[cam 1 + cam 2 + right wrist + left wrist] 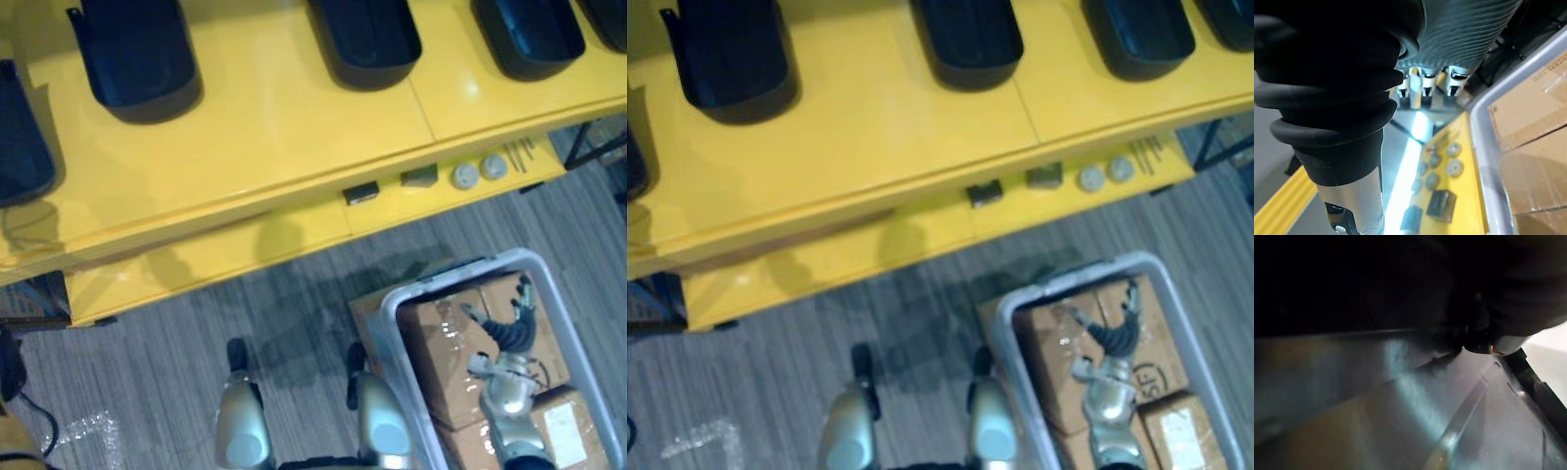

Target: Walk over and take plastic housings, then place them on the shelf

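A long yellow shelf (284, 117), with a lower ledge (196, 259) along its near edge, stretches ahead of the robot. Black plastic housings (137, 54) lie open side up in a row on its top, each long axis running away from the robot. On the floor below sits a pale bin (1481, 142) of cardboard boxes (441, 362). The right hand (509, 333) hangs over it, fingers loosely spread and holding nothing. The housings lie forward of those fingers and well apart, and the one at the right end looks the nearer reach for this arm. The right wrist view looks past the fingers to dark blocks (1441, 203) and round discs (1453, 168) on the ledge, close by the bin's rim. In the left wrist view the left hand (1513, 298) is a dark mass over a glossy surface, so its fingers cannot be told.
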Tool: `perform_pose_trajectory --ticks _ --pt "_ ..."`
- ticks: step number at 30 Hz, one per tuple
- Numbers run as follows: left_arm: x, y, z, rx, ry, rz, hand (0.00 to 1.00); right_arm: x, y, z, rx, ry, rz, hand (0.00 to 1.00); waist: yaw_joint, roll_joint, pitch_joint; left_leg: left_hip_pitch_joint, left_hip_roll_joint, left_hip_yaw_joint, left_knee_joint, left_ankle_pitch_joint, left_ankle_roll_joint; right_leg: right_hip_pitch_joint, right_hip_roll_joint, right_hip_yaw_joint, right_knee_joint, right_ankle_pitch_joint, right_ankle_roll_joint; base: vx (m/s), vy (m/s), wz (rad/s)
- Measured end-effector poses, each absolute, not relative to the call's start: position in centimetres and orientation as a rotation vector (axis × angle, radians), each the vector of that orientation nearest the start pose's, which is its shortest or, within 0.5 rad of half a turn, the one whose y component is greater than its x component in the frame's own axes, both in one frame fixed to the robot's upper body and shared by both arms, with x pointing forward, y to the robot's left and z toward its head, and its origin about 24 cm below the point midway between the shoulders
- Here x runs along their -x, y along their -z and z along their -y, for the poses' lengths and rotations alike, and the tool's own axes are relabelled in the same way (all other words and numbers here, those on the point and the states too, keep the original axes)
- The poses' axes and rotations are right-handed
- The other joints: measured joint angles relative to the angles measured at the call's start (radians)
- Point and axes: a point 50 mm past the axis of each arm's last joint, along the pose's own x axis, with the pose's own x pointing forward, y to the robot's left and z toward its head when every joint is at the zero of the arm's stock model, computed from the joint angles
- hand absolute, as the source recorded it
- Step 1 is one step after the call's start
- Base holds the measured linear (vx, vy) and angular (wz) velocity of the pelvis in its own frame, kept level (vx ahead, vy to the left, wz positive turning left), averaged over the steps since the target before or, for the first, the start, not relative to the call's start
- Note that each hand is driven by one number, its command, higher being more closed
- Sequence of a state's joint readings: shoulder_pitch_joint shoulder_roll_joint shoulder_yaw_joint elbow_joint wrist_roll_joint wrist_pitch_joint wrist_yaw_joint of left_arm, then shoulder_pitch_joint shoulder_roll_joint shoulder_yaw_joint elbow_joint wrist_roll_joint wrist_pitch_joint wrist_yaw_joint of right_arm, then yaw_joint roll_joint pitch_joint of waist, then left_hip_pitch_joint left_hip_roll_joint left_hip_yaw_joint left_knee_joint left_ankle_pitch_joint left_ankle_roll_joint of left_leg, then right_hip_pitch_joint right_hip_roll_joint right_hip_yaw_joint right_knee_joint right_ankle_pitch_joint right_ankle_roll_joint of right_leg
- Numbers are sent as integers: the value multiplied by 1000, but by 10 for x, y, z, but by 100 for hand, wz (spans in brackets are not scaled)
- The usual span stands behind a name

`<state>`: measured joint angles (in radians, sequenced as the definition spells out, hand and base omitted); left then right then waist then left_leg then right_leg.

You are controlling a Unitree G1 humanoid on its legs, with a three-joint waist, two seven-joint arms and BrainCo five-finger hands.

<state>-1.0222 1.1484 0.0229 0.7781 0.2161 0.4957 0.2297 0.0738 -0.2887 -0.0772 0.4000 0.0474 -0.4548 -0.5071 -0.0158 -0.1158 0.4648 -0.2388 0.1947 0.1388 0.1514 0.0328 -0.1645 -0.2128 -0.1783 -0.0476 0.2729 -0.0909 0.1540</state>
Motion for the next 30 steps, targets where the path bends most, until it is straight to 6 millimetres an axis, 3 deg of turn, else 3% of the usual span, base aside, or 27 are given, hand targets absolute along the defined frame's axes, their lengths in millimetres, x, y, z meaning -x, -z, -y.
perform_pose_trajectory --ticks 9,16,21,24,27,30 --pt "-265 -325 -443 -804 -1197 -133 0 -213 3 255 213 586 45 0 10 -27 11 -26 12 -24 36 -12 0 8 13 -8 -8 7 -4 -15 0 4" --pt "-261 -330 -444 -787 -1270 -107 0 -211 7 250 162 610 29 0 15 -64 12 -43 30 -24 51 -14 -3 8 30 -8 -35 28 -9 -12 -5 -2" --pt "-257 -333 -444 -785 -1360 -64 0 -211 8 250 162 611 25 0 13 -68 10 -42 30 -20 51 -14 -3 8 31 -4 -39 32 -9 0 0 0" --pt "-255 -337 -442 -716 -1442 21 0 -211 9 250 159 611 25 0 11 -68 10 -41 30 -19 51 -14 -3 8 31 -3 -41 35 -9 0 0 0" --pt "-253 -354 -434 -645 -1523 190 0 -209 11 245 142 612 20 0 9 -68 10 -23 30 -17 46 -13 -3 28 31 -4 -52 38 -10 2 0 -1" --pt "-245 -388 -415 -580 -1602 456 0 -206 13 241 127 611 24 0 9 -69 9 30 28 2 16 -12 -4 66 27 0 -68 39 -9 6 0 -7"
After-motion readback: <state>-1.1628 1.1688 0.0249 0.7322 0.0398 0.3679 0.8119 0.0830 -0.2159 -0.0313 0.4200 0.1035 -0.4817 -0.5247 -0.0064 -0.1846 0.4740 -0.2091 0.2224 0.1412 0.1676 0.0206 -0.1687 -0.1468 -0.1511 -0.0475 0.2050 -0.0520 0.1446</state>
